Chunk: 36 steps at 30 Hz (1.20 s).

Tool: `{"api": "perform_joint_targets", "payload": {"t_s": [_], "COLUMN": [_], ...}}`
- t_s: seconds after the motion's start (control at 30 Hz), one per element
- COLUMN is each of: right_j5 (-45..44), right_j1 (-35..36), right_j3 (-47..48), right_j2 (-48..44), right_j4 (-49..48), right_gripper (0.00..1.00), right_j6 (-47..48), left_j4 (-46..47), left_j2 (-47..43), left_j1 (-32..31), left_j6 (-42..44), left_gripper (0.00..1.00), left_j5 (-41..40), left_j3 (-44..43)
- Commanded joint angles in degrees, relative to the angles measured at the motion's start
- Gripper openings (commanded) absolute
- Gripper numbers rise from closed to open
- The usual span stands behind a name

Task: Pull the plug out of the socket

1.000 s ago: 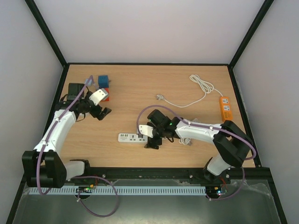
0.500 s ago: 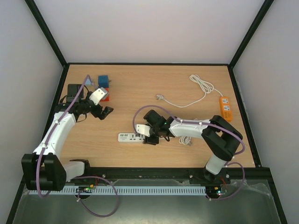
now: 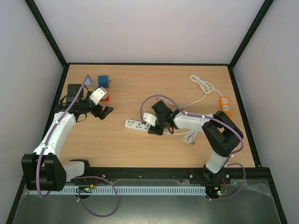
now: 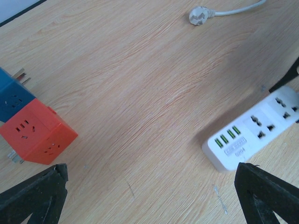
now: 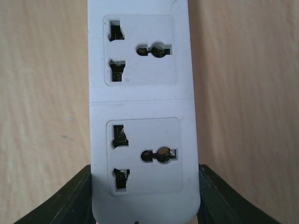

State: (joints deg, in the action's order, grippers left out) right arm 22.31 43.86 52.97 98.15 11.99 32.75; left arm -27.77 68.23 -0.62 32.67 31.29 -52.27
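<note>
Your right hand (image 3: 157,128) gripped the power strip (image 3: 134,124) by its end; left hand (image 3: 105,112) gaped empty near the bench (image 3: 140,88) left edge.

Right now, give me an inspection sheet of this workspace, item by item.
Surface: wooden table.
Job's things: white power strip, visible sockets empty; loose plug lying apart.
Clutter: red cube socket touching blue cube socket; orange power strip; small pale item.
Grippers: left gripper open near the cubes; right gripper shut on the white power strip's end.
Cables: white cord joins orange power strip and loose plug; second cord bunched by the right arm.
Surroundings: white walls, black frame.
</note>
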Motion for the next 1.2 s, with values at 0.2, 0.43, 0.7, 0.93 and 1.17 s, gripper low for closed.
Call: {"api": "perform_joint_targets", "payload": {"t_s": [0.2, 0.43, 0.7, 0.93, 1.17], "right_j5": [-1.6, -1.2, 0.4, 0.2, 0.1], "right_j1": [-10.3, -16.7, -22.6, -27.4, -31.0], "right_j3": [-1.4, -1.9, -2.4, -2.2, -2.7], "right_j2": [-0.8, -1.0, -1.9, -1.4, -1.0], "right_j4": [-1.7, -2.8, 1.0, 5.5, 6.3], "right_gripper": [0.37, 0.37, 0.4, 0.41, 0.42], "right_j6": [-1.8, -2.1, 5.9, 13.8, 17.4], "left_j4": [0.0, -0.1, -0.4, -0.3, -0.3], "left_j2": [-1.4, -1.7, -1.7, -1.6, -1.6], "left_j1": [0.1, 0.1, 0.1, 0.1, 0.1], "left_j6": [0.0, -0.1, 0.1, 0.1, 0.0], "left_gripper": [0.99, 0.99, 1.0, 0.99, 0.99], "left_j5": [0.9, 1.1, 1.3, 1.8, 1.9], "left_j3": [0.9, 0.8, 0.9, 1.0, 1.0]}}
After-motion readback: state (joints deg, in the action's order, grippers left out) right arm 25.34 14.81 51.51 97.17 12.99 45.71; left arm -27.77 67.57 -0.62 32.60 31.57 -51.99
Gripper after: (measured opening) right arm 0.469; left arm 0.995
